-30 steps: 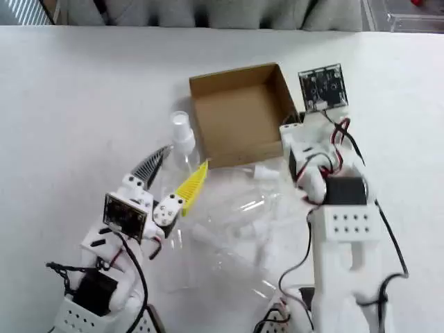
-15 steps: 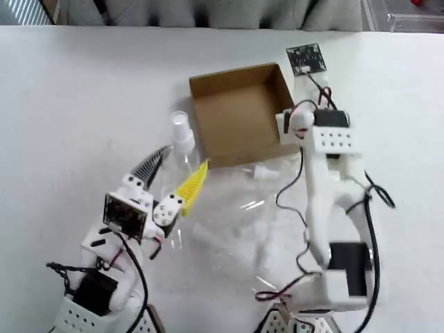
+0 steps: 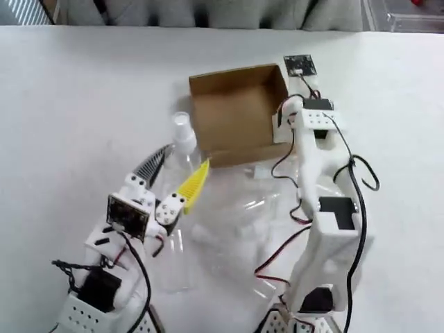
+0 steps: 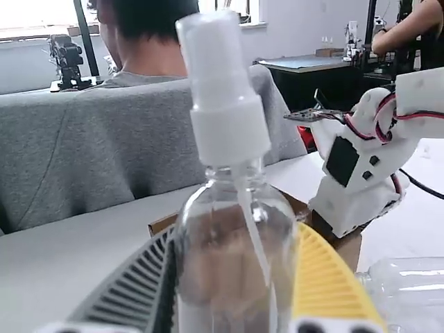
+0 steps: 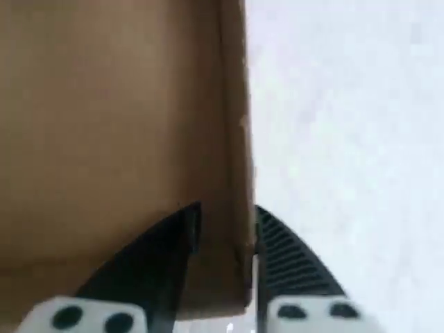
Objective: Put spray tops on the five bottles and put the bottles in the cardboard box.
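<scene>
left gripper: jaws pinch the bottle (spray top on), just beside cardboard box
right gripper: jaws pinch the box's wall, one finger inside

The table is plain white. The cardboard box is an even brown, inside and out, with no print showing. The bottle is clear and colourless, and its spray top is white. The left gripper has 1 bright yellow jaw and 1 dark grey jaw, both finely ribbed. The right gripper has 2 black jaws with the same ribbing, on a white base with black dots. Both arms are white with black blocks at the joints, trailing red and black wires. The loose bottles lying on the table are clear, catching pale glints.
</scene>
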Motion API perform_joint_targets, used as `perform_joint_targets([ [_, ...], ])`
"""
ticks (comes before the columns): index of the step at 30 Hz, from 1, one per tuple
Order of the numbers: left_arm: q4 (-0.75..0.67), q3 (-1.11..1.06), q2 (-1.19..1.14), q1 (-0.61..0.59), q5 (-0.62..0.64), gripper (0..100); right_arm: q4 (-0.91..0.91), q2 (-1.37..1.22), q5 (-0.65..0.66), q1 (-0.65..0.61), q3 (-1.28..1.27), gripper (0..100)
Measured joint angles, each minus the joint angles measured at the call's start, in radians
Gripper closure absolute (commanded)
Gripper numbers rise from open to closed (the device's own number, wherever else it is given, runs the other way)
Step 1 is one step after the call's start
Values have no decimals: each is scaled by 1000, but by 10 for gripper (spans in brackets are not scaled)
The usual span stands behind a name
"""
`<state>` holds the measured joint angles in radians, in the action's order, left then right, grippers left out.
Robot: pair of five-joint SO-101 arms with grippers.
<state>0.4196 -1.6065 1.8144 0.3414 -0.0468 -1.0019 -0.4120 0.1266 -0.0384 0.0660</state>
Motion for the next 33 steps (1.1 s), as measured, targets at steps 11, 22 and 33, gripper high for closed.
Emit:
perform_joint_targets([
  [11,-3,0,0,0,0,976,-232,43,-20,-66,5,912],
  [22,-3,0,0,0,0,976,-362,58,-20,-101,55,780],
  [33,-34,0,-2,-77,9,976,-571,301,-20,-104,118,968],
])
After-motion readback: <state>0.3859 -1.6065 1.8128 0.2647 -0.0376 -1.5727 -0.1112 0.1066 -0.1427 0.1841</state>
